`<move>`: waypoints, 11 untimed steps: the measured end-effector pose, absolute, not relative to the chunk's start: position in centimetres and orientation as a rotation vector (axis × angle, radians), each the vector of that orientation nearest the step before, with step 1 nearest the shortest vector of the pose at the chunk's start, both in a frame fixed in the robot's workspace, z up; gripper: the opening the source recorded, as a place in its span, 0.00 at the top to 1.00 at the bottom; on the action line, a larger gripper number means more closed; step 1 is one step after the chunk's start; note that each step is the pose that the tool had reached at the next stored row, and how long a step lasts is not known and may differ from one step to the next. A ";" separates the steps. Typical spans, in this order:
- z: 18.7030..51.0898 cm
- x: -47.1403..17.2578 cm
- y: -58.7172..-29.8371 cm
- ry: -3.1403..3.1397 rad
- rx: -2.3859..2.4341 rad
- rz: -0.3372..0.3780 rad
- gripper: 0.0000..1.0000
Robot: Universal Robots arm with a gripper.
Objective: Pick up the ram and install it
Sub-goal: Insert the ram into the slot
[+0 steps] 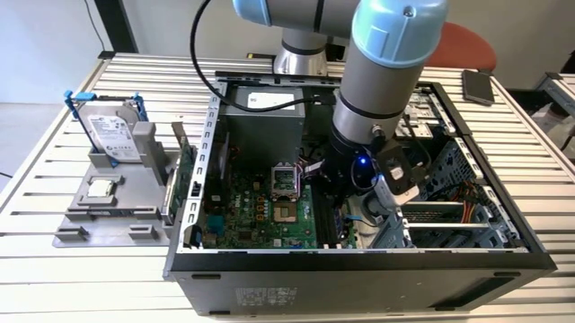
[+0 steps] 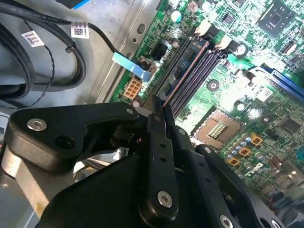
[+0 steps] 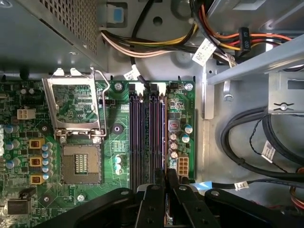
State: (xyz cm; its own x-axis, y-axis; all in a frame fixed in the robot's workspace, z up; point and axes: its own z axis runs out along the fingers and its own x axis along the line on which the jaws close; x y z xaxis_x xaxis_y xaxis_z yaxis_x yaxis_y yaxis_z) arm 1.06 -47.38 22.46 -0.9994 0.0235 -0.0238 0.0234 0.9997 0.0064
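Note:
My gripper (image 3: 166, 183) is down inside the open computer case (image 1: 359, 259), over the memory slots (image 3: 156, 137) beside the empty processor socket (image 3: 81, 164). Its black fingers (image 2: 159, 142) are shut together on a thin board seen edge-on, the ram (image 2: 183, 78). The ram's narrow top edge runs from the fingertips along the slot nearest the motherboard's edge, towards the white latches (image 2: 205, 28). I cannot tell how deep it sits in the slot. In the exterior view the arm's wrist (image 1: 359, 168) hides the fingers.
Black cables (image 3: 247, 137) and a bundle of coloured wires (image 3: 156, 45) lie close to the slots. On the exterior view's left, a grey holder (image 1: 108, 202) carries a silver hard drive with blue rails (image 1: 112, 134) and a green expansion card (image 1: 185, 175). A phone (image 1: 478, 86) lies on the table.

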 end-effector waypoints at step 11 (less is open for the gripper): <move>21.9 1.1 -47.4 3.118 0.037 0.010 1.00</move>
